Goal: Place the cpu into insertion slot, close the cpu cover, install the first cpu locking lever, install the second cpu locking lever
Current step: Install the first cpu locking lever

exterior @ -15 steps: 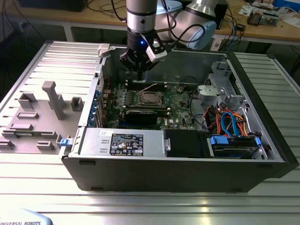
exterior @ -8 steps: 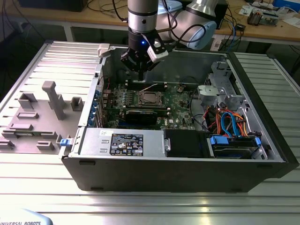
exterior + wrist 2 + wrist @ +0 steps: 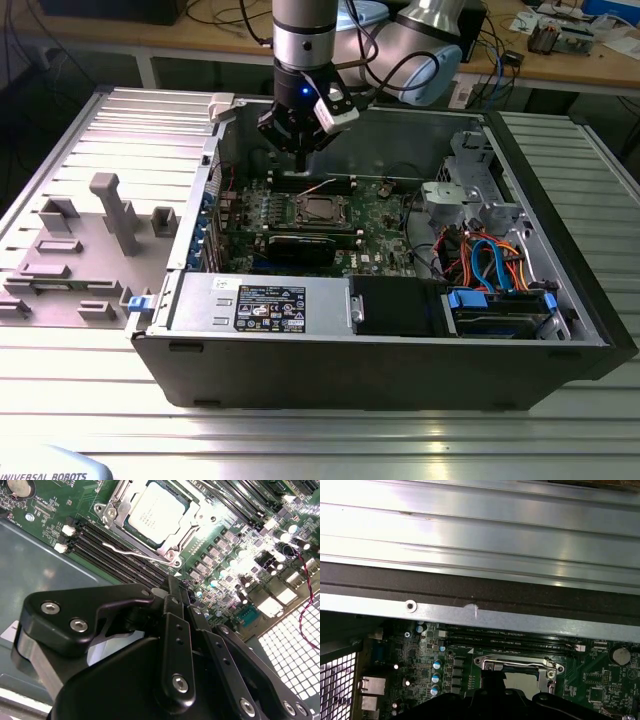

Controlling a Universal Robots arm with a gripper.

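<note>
Fingers (image 3: 176, 611) pressed together, holding nothing, above the motherboard (image 3: 235, 545). Just ahead of them the cpu (image 3: 157, 509) lies in its socket, cover (image 3: 192, 524) down around it.

A black and white paper sticker (image 3: 270, 303) sits on the long silver metal box (image 3: 195, 300) at the front of the open black computer case (image 3: 400, 370). Its print is too small to read. The flat square silvery-grey chip (image 3: 156, 511) has faint grey lines of letters on top, too dim to read. The green board (image 3: 45, 515) carries tiny white marks. A short line of dark capital letters runs along a pale rounded cover (image 3: 50, 468) at the exterior view's bottom edge.
</note>
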